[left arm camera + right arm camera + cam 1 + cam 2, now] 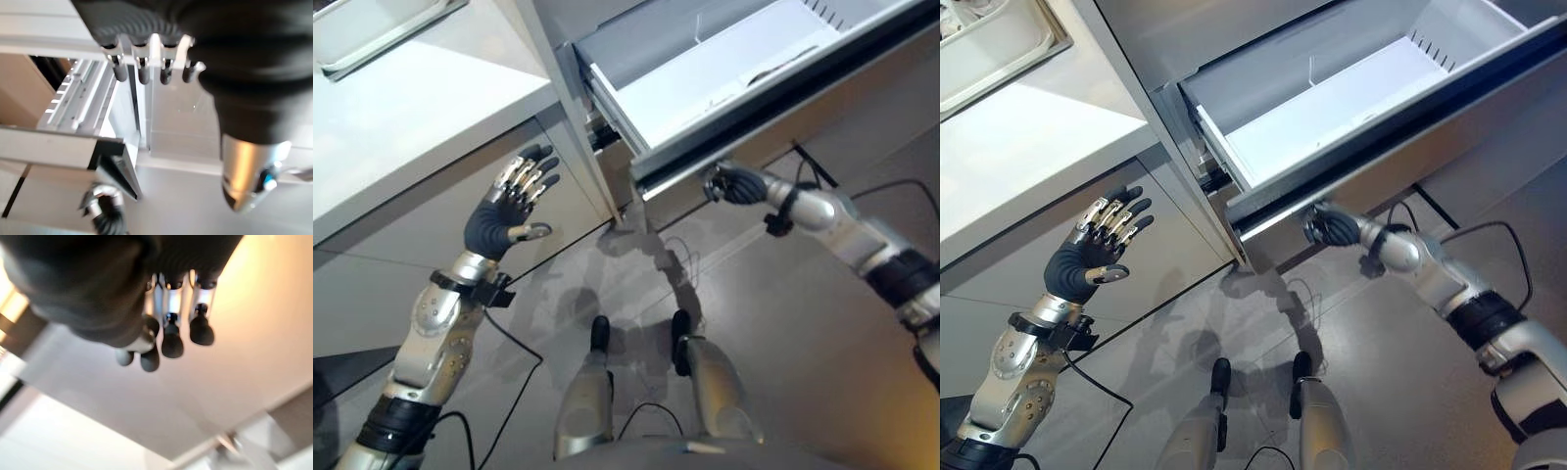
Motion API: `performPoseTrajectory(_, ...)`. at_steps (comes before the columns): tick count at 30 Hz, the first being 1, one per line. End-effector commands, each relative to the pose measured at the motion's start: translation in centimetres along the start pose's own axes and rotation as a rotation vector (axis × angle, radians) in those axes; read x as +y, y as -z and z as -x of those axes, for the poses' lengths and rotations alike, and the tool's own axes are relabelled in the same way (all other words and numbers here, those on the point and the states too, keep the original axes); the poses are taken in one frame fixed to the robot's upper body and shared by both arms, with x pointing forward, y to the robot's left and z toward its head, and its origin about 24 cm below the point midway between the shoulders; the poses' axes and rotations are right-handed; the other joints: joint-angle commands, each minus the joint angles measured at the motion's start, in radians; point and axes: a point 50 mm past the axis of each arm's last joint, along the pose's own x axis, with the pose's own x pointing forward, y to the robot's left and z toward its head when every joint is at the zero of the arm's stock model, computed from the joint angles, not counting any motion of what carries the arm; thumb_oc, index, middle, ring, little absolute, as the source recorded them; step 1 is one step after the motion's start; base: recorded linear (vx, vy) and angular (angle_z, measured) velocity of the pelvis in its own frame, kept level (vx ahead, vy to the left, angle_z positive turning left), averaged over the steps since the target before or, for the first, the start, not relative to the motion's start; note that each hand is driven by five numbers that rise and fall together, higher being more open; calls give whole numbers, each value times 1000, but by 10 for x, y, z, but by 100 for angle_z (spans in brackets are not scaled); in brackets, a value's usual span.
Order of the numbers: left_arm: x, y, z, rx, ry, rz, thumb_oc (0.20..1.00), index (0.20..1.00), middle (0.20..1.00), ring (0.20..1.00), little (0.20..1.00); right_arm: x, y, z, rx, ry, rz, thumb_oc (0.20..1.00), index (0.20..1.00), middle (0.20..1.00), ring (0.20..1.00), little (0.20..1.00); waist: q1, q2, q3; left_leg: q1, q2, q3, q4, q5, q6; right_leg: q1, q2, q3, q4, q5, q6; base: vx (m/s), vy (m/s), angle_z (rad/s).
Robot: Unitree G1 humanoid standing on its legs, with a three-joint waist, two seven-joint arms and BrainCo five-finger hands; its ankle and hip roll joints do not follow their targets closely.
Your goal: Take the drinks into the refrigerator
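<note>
While the refrigerator drawer (1332, 127) stands pulled out and bare inside, no drink can be found on the bench (401, 127) at ten o'clock, in the drawer, or in either robot hand, so where the drinks are cannot be told.

At about nine o'clock the left robot hand (504, 211) is raised in front of the cabinet below the bench, fingers spread wide and holding nothing. Toward three o'clock the right robot hand (1330, 227) sits under the lower lip of the drawer front (1400, 162), its fingers curled up against that edge; whether they truly grip it or only rest there is hard to say.

The main risk, as I judge it, lies with that right hand: if the hold is shallow, a pull or push could slip off the lip and leave the drawer half open. The drawer's projecting corner near twelve o'clock could also catch the left arm if it swings across.
</note>
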Motion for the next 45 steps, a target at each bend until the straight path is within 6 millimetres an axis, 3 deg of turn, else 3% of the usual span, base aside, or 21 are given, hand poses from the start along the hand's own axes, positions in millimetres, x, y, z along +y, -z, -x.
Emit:
performPoseTrajectory(1, 5, -25, 1, -129, -7, -25, 1000, 1000, 1000, 1000, 1000, -57, -77, -28, -318, 150, 61, 200, 200, 200, 200, 200, 51, -54, -16, 89, -99, 21, -23, -72, 82, 89, -14, 57, -184, 77, 98, -19, 33, -8)
performPoseTrajectory(3, 5, -25, 0, -134, -4, -13, 1000, 1000, 1000, 1000, 1000, -63, -100, -36, -389, 132, 111, 200, 200, 200, 200, 200, 58, -54, -18, 82, -102, 28, -21, -72, 83, 84, -15, 62, -191, 85, 98, -5, 19, 1)
performPoseTrajectory(6, 5, -26, -1, -141, -1, -1, 1000, 1000, 1000, 1000, 1000, -66, -118, -43, -445, 137, 114, 200, 200, 200, 200, 200, 64, -53, -21, 77, -106, 34, -13, -76, 86, 80, -15, 71, -198, 91, 99, -7, 21, -1)
performPoseTrajectory(13, 2, -27, -5, -140, 31, 12, 1000, 1000, 1000, 1000, 1000, -61, -121, -49, -451, 132, 85, 200, 200, 200, 200, 200, 58, -51, -22, 70, -114, 46, 9, -88, 92, 80, -20, 88, -198, 98, 101, -11, 37, -4)
performPoseTrajectory(17, -2, -28, -9, -141, 63, 3, 1000, 1000, 1000, 1000, 1000, -48, -102, -44, -407, 105, 15, 200, 200, 200, 200, 200, 47, -52, -20, 70, -119, 57, 25, -99, 97, 82, -22, 99, -196, 103, 106, -20, 40, -5)
performPoseTrajectory(18, -3, -28, -10, -143, 68, 2, 1000, 1000, 1000, 1000, 1000, -39, -85, -37, -363, 115, -56, 200, 200, 200, 200, 200, 39, -52, -18, 70, -120, 59, 30, -102, 98, 82, -25, 101, -195, 106, 107, -24, 36, -6)
performPoseTrajectory(21, -6, -27, -12, -141, 86, -1, 1000, 1000, 1000, 1000, 1000, -25, -66, -26, -316, 120, -125, 200, 200, 200, 200, 200, 29, -53, -18, 69, -121, 60, 34, -105, 99, 88, -27, 100, -199, 106, 109, -15, 23, -1)
performPoseTrajectory(25, -12, -20, -14, -135, 85, 7, 1000, 1000, 1000, 1000, 1000, 27, -19, -10, -164, 230, -420, 200, 200, 200, 200, 200, 8, -48, -18, 72, -125, 63, 48, -112, 102, 107, -30, 99, -212, 110, 113, -10, 53, 1)
performPoseTrajectory(28, -14, -16, -11, -121, 74, -11, 1000, 1000, 1000, 1000, 1000, 58, -5, 15, -109, 274, -567, 200, 200, 200, 200, 200, -15, -56, -24, 80, -124, 75, 56, -122, 105, 121, -29, 106, -228, 118, 118, -4, 46, 0)
performPoseTrajectory(29, -14, -16, -11, -121, 75, -11, 1000, 1000, 1000, 1000, 1000, 58, -5, 15, -108, 275, -567, 200, 200, 200, 200, 200, -14, -56, -24, 80, -124, 76, 56, -122, 105, 121, -29, 106, -228, 118, 118, 34, 71, -11)
performPoseTrajectory(30, -14, -9, -5, -95, 52, -21, 1000, 1000, 1000, 1000, 1000, 85, 11, 44, -18, 326, -682, 200, 200, 200, 200, 200, -46, -63, -39, 92, -123, 87, 69, -135, 108, 139, -27, 114, -234, 120, 122, 38, 50, -19)
performPoseTrajectory(31, -15, -8, -5, -94, 54, -20, 1000, 1000, 1000, 1000, 1000, 85, 11, 45, -17, 326, -683, 200, 200, 200, 200, 200, -44, -63, -39, 92, -123, 87, 69, -135, 108, 139, -27, 114, -235, 120, 122, 58, 67, -22)
performPoseTrajectory(32, -14, -5, -3, -77, 45, -32, 1000, 1000, 1000, 1000, 1000, 101, 21, 57, 48, 338, -745, 200, 200, 200, 200, 200, -58, -67, -48, 102, -123, 94, 70, -139, 110, 149, -27, 118, -239, 122, 124, 45, 30, -19)
performPoseTrajectory(33, -13, -3, -1, -62, 41, -43, 1000, 1000, 1000, 1000, 1000, 107, 26, 65, 83, 335, -750, 511, 511, 511, 511, 511, -62, -70, -54, 111, -122, 98, 70, -143, 111, 159, -26, 122, -245, 122, 125, 58, 50, -13)
performPoseTrajectory(34, -12, -1, 1, -49, 36, -52, 1000, 1000, 1000, 1000, 1000, 116, 32, 76, 131, 342, -765, 1000, 1000, 1000, 1000, 1000, -74, -73, -61, 120, -121, 106, 68, -145, 111, 167, -26, 127, -250, 123, 127, 62, 61, -24)
performPoseTrajectory(39, -4, 28, 27, 90, -57, -46, 1000, 1000, 1000, 1000, 1000, 194, 63, 151, 517, 301, -916, 1000, 1000, 1000, 1000, 1000, -116, -74, -117, 176, -115, 148, 42, -158, 117, 215, -23, 155, -295, 139, 143, 67, 86, -29)
performPoseTrajectory(40, -1, 40, 39, 163, -69, -90, 1000, 1000, 1000, 1000, 1000, 220, 70, 181, 671, 301, -960, 1000, 1000, 1000, 1000, 1000, -129, -72, -137, 192, -114, 153, 32, -160, 118, 230, -23, 158, -303, 138, 146, 41, 58, -31)
performPoseTrajectory(41, -1, 41, 39, 163, -69, -90, 1000, 1000, 1000, 1000, 1000, 220, 70, 182, 671, 302, -960, 1000, 1000, 1000, 1000, 1000, -128, -71, -137, 193, -114, 153, 31, -160, 118, 231, -23, 158, -303, 138, 146, 67, 67, -29)
performPoseTrajectory(42, 3, 63, 55, 277, -89, -136, 1000, 1000, 1000, 1000, 1000, 243, 73, 210, 815, 301, -1001, 1000, 1000, 1000, 1000, 1000, -139, -72, -157, 211, -113, 158, 21, -160, 117, 249, -25, 157, -306, 136, 150, 42, 29, -22)
performPoseTrajectory(43, 3, 63, 55, 277, -89, -135, 1000, 1000, 1000, 1000, 1000, 243, 73, 211, 816, 301, -1001, 1000, 1000, 1000, 1000, 1000, -139, -72, -157, 213, -113, 158, 20, -160, 117, 250, -25, 156, -306, 136, 150, 61, 41, -17)
performPoseTrajectory(45, 7, 87, 77, 422, -107, -161, 1000, 1000, 1000, 1000, 1000, 264, 72, 230, 927, 271, -1037, 1000, 1000, 1000, 1000, 1000, -145, -71, -174, 233, -113, 162, 7, -162, 119, 266, -26, 160, -310, 135, 152, 41, 16, -12)
